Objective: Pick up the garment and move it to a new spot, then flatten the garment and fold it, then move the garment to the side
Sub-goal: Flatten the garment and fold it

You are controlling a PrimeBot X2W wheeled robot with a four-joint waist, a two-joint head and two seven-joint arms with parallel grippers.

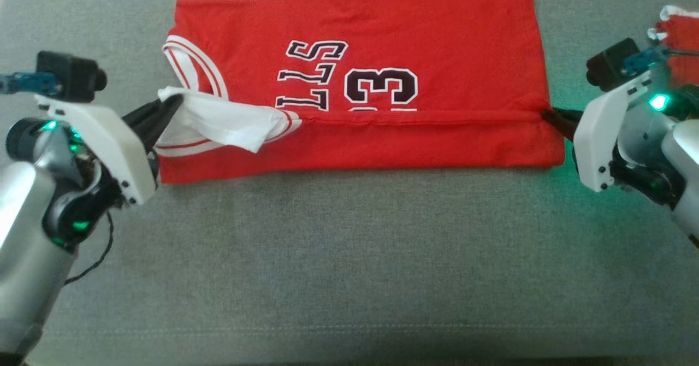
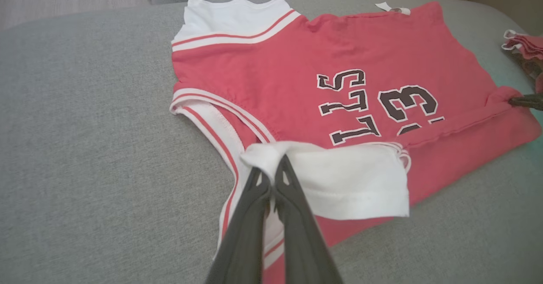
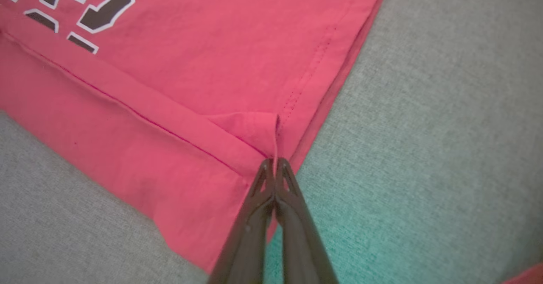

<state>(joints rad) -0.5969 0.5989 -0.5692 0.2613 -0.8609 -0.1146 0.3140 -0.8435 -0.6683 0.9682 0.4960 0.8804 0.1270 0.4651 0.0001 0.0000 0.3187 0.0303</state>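
Observation:
The garment (image 1: 415,38) is a red jersey with white trim and dark lettering, spread flat on the grey cushion. Its near long edge is turned over in a narrow band (image 1: 415,145) across the front. My left gripper (image 1: 173,104) is shut on the white sleeve flap (image 1: 218,123) at the jersey's left end; the left wrist view shows the same flap (image 2: 348,178) pinched in the closed gripper (image 2: 273,178). At the right end my right gripper (image 1: 548,116) is shut on the folded hem corner, seen closely as a red cloth peak (image 3: 254,129) clamped by that gripper (image 3: 275,163).
The grey cushion (image 1: 349,257) stretches wide toward me in front of the jersey. Another red and white piece of cloth (image 1: 677,33) lies at the far right, behind my right wrist. A seam (image 1: 349,330) runs along the cushion's near edge.

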